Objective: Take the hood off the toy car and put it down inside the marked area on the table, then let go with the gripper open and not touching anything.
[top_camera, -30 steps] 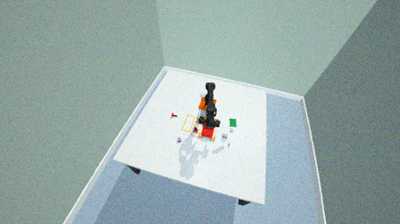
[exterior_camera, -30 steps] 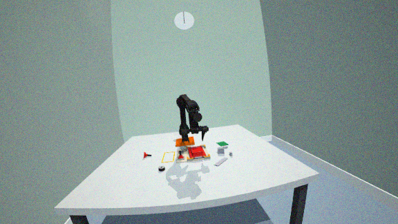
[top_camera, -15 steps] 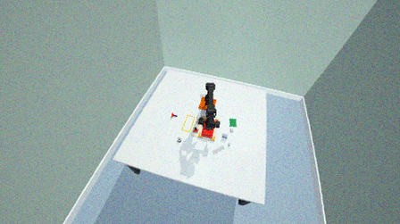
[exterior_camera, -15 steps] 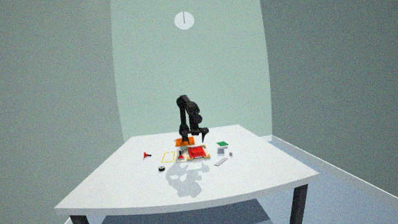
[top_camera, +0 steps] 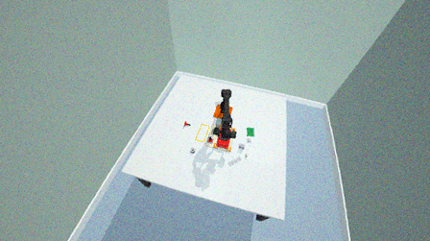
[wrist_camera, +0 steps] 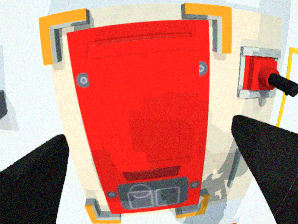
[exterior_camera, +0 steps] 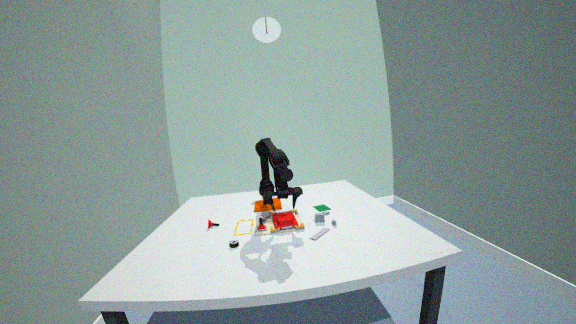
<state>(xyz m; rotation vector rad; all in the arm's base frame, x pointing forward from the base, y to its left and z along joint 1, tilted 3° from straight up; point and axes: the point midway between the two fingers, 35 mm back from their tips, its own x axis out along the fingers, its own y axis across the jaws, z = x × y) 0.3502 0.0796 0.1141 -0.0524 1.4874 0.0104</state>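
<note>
The red hood (top_camera: 224,143) (exterior_camera: 285,220) (wrist_camera: 150,110) sits on the cream base (wrist_camera: 222,90) between orange corner brackets, with small round grey studs near its edges. My gripper (top_camera: 224,134) (exterior_camera: 284,208) (wrist_camera: 151,133) is open and empty above it. In the wrist view one fingertip shows on each side of the hood, with gaps between; their exact height above the base cannot be told. The marked area (top_camera: 198,132) (exterior_camera: 242,235), a thin yellow outline on the table, lies to the left of the base in the top and exterior views.
A red piece with a black stick (exterior_camera: 261,226) (wrist_camera: 257,75) stands on the base beside the hood. Right of the base are a green square (top_camera: 250,131) (exterior_camera: 321,208), a grey block (exterior_camera: 320,219) and a grey strip (exterior_camera: 320,234). A black round piece (exterior_camera: 233,244) lies near the outline.
</note>
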